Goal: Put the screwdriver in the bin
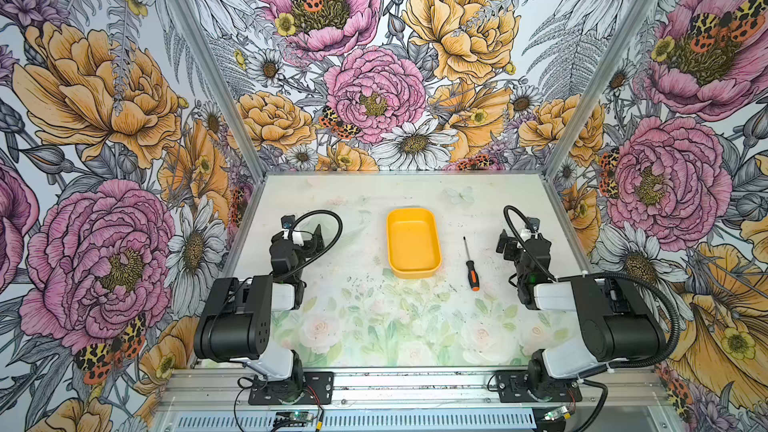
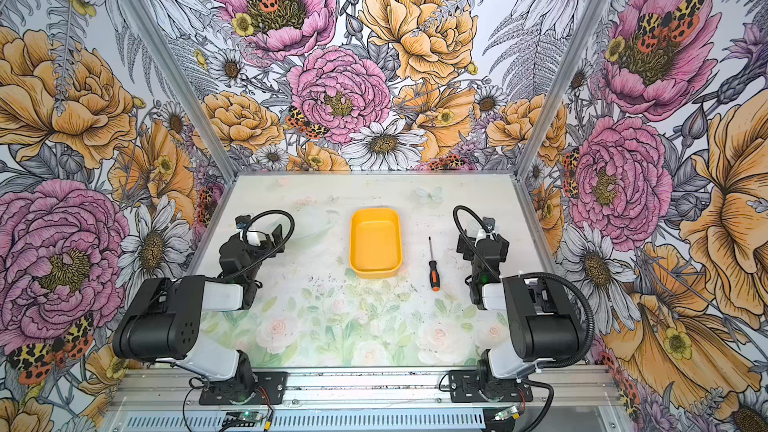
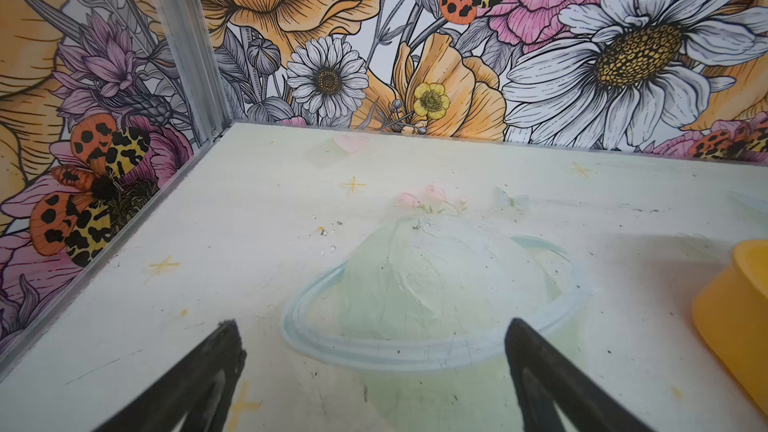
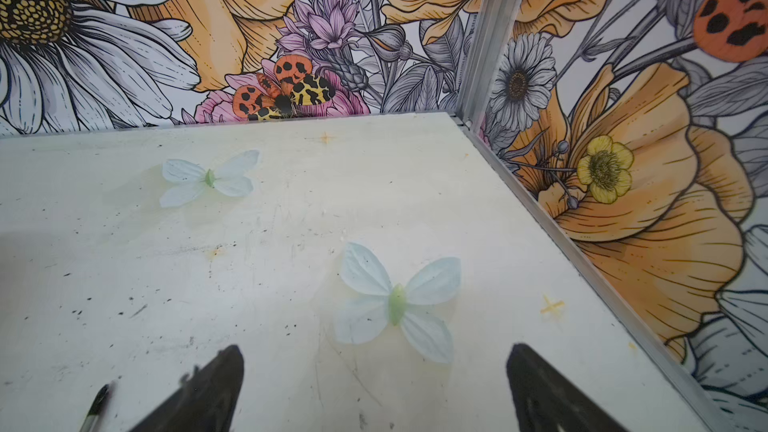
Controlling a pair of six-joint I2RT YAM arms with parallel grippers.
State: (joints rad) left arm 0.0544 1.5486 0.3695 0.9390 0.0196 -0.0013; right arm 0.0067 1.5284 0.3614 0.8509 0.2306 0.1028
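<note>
We see the screwdriver [image 1: 471, 264] lying flat on the worktop [image 1: 365, 326], right of the bin [image 1: 412, 243] and apart from it, with a strip of bare surface between its shaft and the bin's long right wall. Its tip points to the far wall and its orange-and-black handle to the near edge. The bin stands mid-worktop, well apart from both side edges. The left fingers [image 3: 195, 380] are spread wide over bare worktop, with the bin's rounded corner near them. The right fingers [image 4: 203, 388] are spread wide too, gripping nothing, and the screwdriver's tip shows just beside one of them. Bare worktop runs on to the far corner.
</note>
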